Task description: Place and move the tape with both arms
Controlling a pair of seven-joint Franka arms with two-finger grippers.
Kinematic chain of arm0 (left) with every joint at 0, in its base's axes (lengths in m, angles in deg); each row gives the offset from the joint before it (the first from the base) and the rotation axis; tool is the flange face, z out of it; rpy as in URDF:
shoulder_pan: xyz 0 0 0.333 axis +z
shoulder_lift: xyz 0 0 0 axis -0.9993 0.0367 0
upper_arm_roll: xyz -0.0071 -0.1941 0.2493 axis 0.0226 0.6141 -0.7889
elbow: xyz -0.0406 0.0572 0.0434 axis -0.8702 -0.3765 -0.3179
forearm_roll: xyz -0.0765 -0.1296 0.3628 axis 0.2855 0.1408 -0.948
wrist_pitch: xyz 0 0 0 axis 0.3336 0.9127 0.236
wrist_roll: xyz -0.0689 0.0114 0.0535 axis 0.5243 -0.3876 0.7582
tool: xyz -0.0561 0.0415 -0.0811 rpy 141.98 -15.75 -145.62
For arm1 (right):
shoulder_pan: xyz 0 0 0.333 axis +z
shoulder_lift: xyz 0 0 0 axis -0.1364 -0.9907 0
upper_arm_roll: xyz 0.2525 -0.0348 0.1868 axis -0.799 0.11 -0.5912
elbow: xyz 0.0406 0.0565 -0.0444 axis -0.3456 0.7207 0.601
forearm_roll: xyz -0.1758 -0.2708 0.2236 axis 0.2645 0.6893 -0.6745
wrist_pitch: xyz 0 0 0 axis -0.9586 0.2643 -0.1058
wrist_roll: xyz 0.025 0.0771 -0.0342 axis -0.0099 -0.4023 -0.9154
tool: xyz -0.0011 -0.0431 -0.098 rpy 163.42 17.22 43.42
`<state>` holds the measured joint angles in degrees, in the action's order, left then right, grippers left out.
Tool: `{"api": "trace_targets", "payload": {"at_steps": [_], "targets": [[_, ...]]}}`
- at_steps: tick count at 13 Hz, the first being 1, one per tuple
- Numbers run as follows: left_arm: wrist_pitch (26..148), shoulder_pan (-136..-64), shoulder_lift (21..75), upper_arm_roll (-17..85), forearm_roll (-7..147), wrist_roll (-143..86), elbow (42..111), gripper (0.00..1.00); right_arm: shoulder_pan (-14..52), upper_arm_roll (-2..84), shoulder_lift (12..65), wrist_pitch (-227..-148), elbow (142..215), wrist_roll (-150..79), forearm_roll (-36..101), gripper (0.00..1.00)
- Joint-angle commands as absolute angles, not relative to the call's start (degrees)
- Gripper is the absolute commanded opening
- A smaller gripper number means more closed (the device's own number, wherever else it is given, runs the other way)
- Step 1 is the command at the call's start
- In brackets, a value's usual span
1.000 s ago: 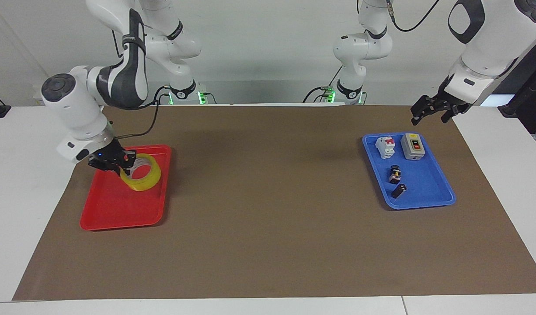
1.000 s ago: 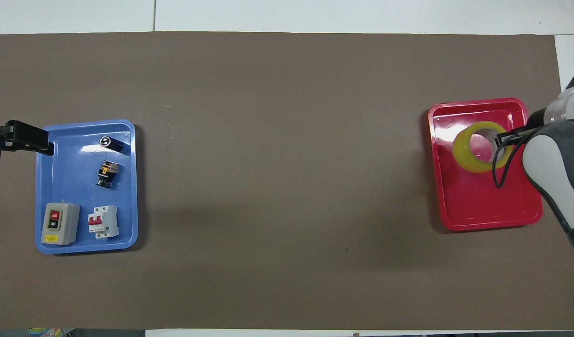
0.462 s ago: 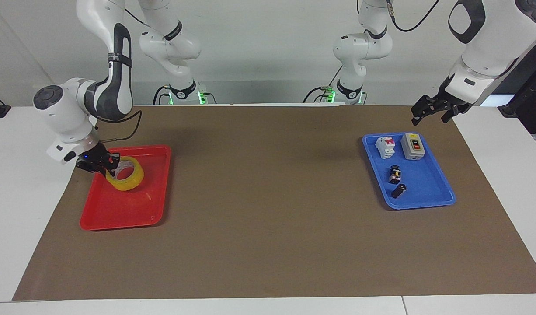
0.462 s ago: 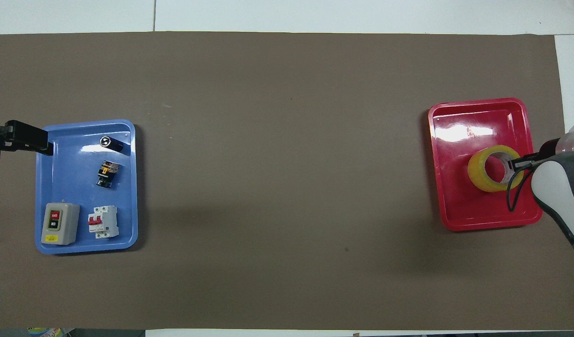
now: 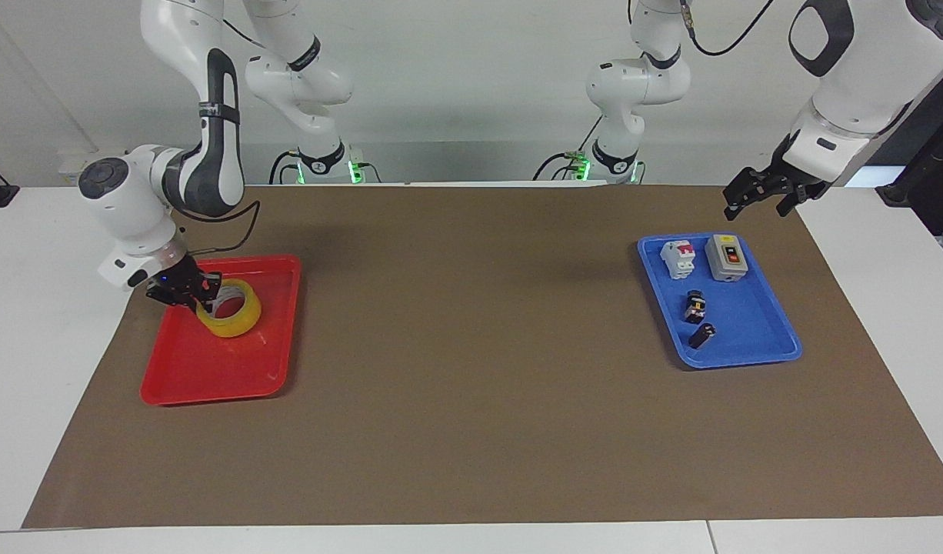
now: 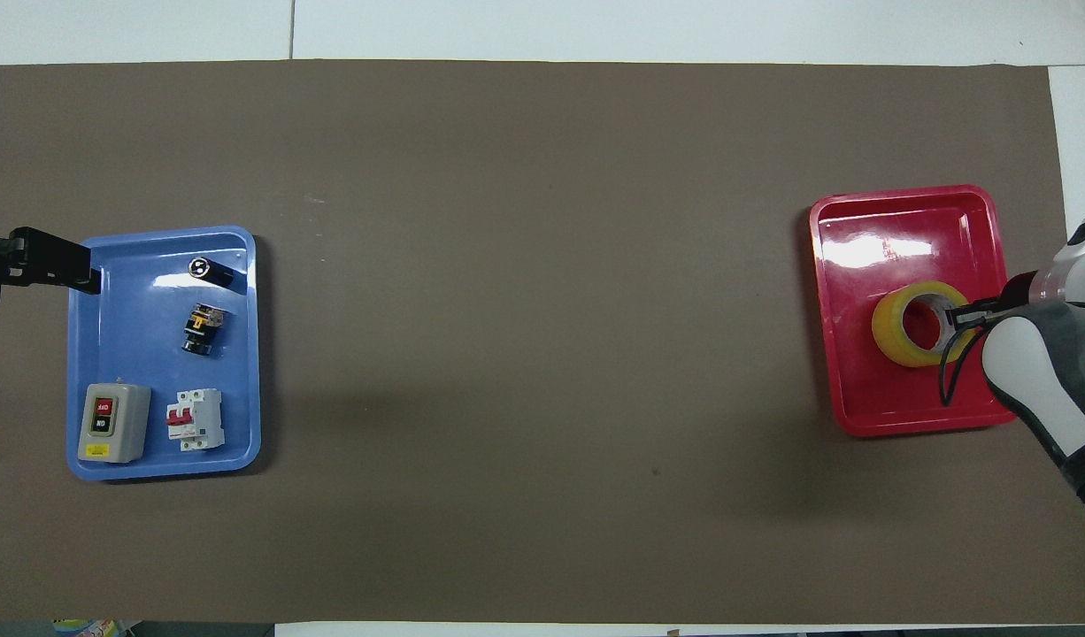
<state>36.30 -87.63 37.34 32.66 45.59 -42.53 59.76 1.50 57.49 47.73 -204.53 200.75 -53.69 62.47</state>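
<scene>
The yellow tape sits tilted in the red tray, in the part nearer to the robots. My right gripper is shut on the roll's wall, one finger inside the hole. Whether the roll rests on the tray floor or hangs just above it I cannot tell. My left gripper waits, open and holding nothing, in the air over the outer rim of the blue tray.
The blue tray holds a grey switch box, a white breaker and two small black parts. A brown mat covers the table between the trays.
The right gripper has carried the tape lower and toward the robots over the red tray, then a little toward the table's middle. The left arm has stayed still.
</scene>
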Motion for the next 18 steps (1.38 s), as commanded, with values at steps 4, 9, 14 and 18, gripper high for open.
{"api": "trace_targets", "payload": {"at_steps": [4, 9, 14, 18], "targets": [[35.7, -87.1, 37.1, 32.7, 46.6, -43.3, 59.9, 1.00, 2.4, 56.4, 49.0, -199.2, 195.4, -52.7, 61.5, 1.00], [35.7, -87.1, 37.1, 32.7, 46.6, -43.3, 59.9, 1.00, 6.1, 56.1, 50.2, -170.2, 174.1, -39.4, 61.5, 1.00], [35.7, -87.1, 37.1, 32.7, 46.6, -43.3, 59.9, 1.00, 6.4, 56.0, 56.3, -158.5, 169.1, -37.5, 61.9, 1.00], [35.8, -87.1, 37.1, 32.7, 46.6, -43.3, 59.9, 1.00, 4.9, 50.1, 55.9, -150.4, 162.5, -35.1, 66.9, 1.00]]}}
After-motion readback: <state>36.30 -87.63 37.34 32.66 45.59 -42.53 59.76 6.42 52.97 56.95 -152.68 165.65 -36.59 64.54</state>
